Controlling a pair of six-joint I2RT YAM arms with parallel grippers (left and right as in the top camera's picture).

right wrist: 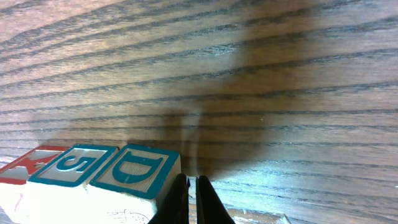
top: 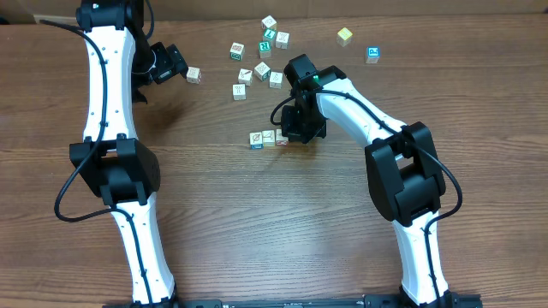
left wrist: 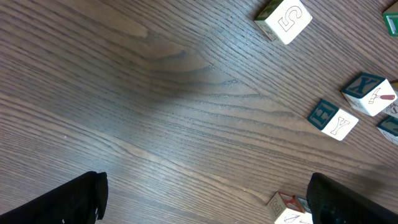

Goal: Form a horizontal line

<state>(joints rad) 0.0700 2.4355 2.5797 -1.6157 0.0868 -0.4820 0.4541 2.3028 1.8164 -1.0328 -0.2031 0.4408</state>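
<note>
The horizontal line is a short row of pale cubes near the table's middle; three show, touching edge to edge. In the right wrist view the row reads red mark, blue "5", blue "D". My right gripper sits at the row's right end, shut and empty, and its fingertips press together just beside the D cube. My left gripper hangs at the back left, open with nothing between its fingers. A loose cube lies by its right finger.
Several loose cubes are scattered behind the row. Two more lie at the back right, a yellow-green one and a blue one. The left wrist view shows a "5" cube and a pair on bare wood.
</note>
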